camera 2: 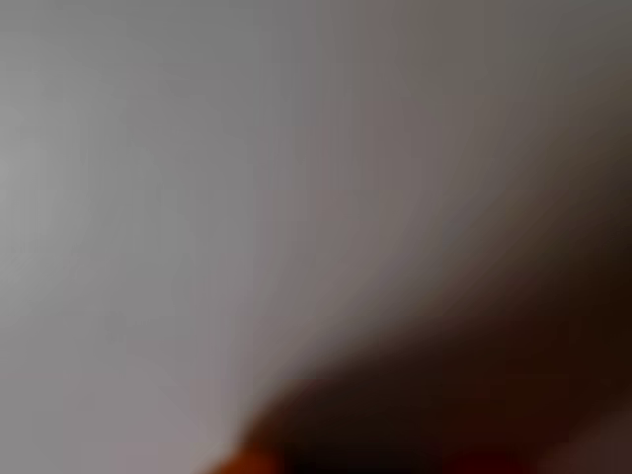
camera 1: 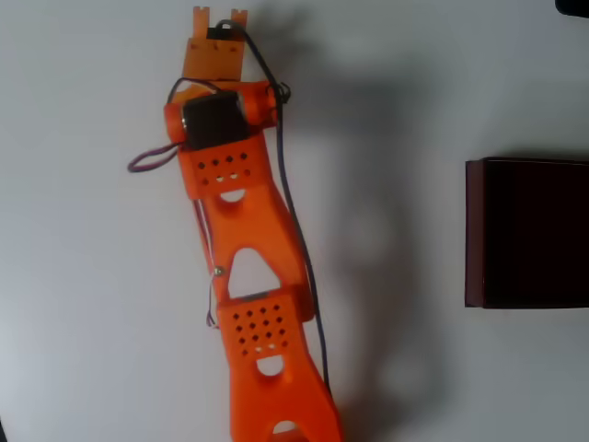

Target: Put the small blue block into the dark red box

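Observation:
In the overhead view the orange arm (camera 1: 248, 276) stretches from the bottom edge up to the top left of the white table. Its gripper (camera 1: 219, 32) points down at the table there, and the wrist housing hides the fingers, so I cannot tell how they stand. The small blue block is hidden. The dark red box (camera 1: 474, 230) stands at the right edge with its near-black inside facing up, far to the right of the gripper. The wrist view is a close blur of grey surface with a dark patch at the lower right.
A dark cable (camera 1: 293, 212) runs along the arm's right side and a small loop of wire (camera 1: 152, 158) sticks out to its left. The arm's shadow (camera 1: 386, 184) falls on the table between arm and box.

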Controlling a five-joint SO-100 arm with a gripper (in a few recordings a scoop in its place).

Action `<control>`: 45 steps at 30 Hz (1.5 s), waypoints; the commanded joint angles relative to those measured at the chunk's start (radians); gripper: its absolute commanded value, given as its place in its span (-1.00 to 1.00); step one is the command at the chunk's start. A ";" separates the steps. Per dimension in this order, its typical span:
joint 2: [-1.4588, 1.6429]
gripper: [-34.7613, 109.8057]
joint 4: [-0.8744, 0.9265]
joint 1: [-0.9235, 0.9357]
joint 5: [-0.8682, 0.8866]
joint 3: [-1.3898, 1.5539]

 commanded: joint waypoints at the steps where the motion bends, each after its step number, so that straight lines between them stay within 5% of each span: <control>1: 0.025 -0.52 0.023 -0.028 0.034 -0.034; 7: 0.112 -0.52 0.025 -0.015 -0.051 0.051; 21: 0.989 -0.51 0.012 0.472 -0.861 1.031; 28: 1.350 -0.52 -0.212 0.732 -1.103 1.482; 45: 1.131 -0.52 -0.502 1.051 -1.367 1.506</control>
